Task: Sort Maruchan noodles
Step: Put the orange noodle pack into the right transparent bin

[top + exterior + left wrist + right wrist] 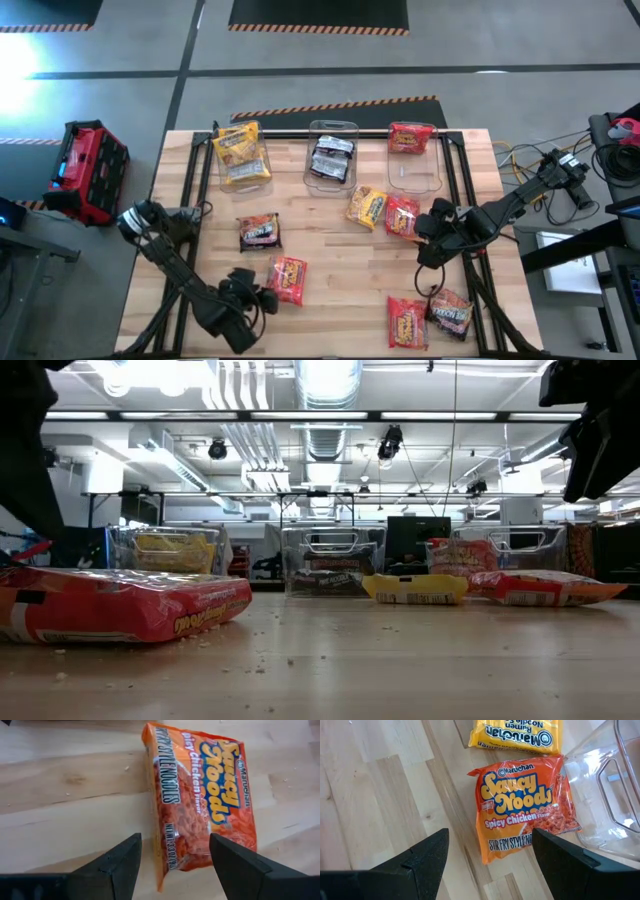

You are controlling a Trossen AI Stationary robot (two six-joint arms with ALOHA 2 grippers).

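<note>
Maruchan noodle packets lie flat on the wooden table. My left gripper (262, 298) (175, 840) hovers open at the near left, its fingers on either side of the near end of a red packet (288, 278) (200, 795) without touching it. My right gripper (428, 225) (490, 834) is open above another red packet (402, 217) (522, 807), which lies beside a yellow packet (366, 207) (517, 735). Also loose are a dark packet (260, 232), and a red packet (408, 322) and a dark one (450, 315) at the near right.
Three clear bins stand along the far edge: the left bin (222, 172) holds a yellow packet, the middle bin (312, 180) a dark one, the right bin (415, 175) a red one. A red and black case (85, 170) sits on the floor left of the table.
</note>
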